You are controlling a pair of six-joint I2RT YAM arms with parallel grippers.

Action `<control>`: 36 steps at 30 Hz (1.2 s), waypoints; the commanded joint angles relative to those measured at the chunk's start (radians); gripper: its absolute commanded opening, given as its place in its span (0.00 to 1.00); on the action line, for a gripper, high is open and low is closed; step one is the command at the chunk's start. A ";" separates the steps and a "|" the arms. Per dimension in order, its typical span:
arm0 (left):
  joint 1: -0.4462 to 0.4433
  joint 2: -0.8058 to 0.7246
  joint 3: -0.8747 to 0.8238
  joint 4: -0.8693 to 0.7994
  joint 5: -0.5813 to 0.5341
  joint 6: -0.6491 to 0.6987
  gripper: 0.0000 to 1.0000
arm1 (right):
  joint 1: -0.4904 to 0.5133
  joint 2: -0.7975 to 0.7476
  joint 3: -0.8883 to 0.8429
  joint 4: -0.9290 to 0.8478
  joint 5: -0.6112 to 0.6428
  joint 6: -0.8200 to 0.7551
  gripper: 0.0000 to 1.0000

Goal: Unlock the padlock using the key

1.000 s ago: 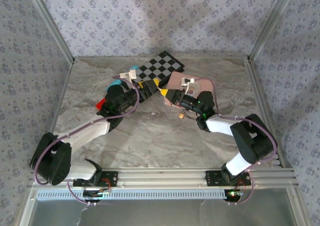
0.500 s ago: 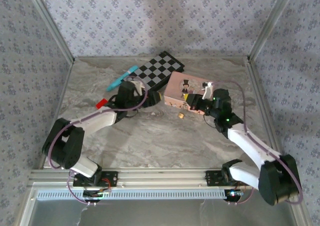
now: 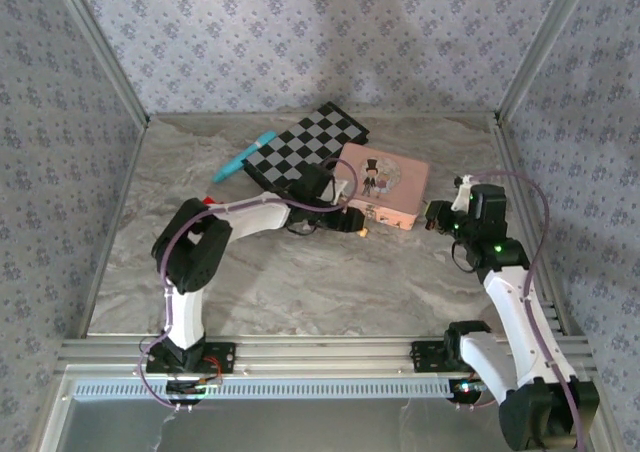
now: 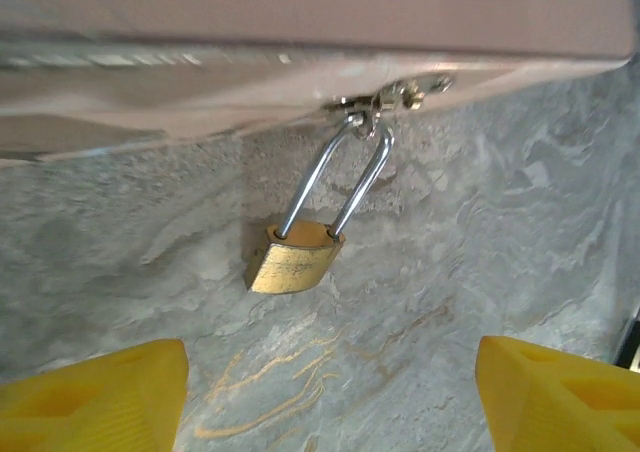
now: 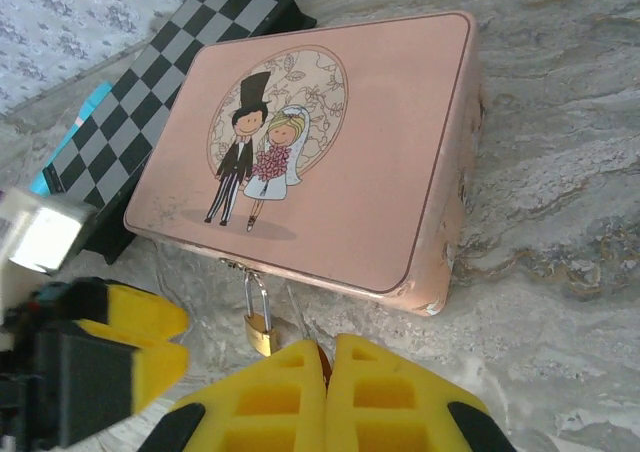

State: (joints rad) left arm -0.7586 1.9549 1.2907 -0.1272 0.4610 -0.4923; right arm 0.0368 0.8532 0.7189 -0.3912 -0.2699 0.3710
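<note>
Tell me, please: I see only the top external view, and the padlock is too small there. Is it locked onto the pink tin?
Observer: It looks locked. In the left wrist view the padlock lies on the table, both legs of its shackle go into the body, and the shackle passes through the hasp of the pink tin.
Operator: Does the right gripper hold the key?
Observer: I cannot tell. In the right wrist view the right gripper is shut, its yellow fingers pressed together well away from the padlock, but I cannot make out a key between them.
</note>
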 commanded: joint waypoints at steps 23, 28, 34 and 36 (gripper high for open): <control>-0.045 0.225 0.149 0.160 -0.087 -0.056 0.41 | -0.013 -0.049 -0.073 0.110 -0.104 0.085 0.00; -0.044 0.249 0.146 0.219 -0.056 -0.122 0.30 | -0.011 -0.052 -0.082 0.114 -0.109 0.098 0.00; -0.042 0.236 0.109 0.266 -0.038 -0.198 0.08 | -0.011 -0.051 -0.109 0.137 -0.116 0.134 0.00; -0.039 0.223 0.099 0.274 -0.030 -0.244 0.02 | -0.010 -0.047 -0.127 0.150 -0.128 0.154 0.00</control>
State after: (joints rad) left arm -0.8005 2.1765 1.4109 0.1257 0.4198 -0.6636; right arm 0.0284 0.8120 0.6167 -0.2668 -0.3691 0.4835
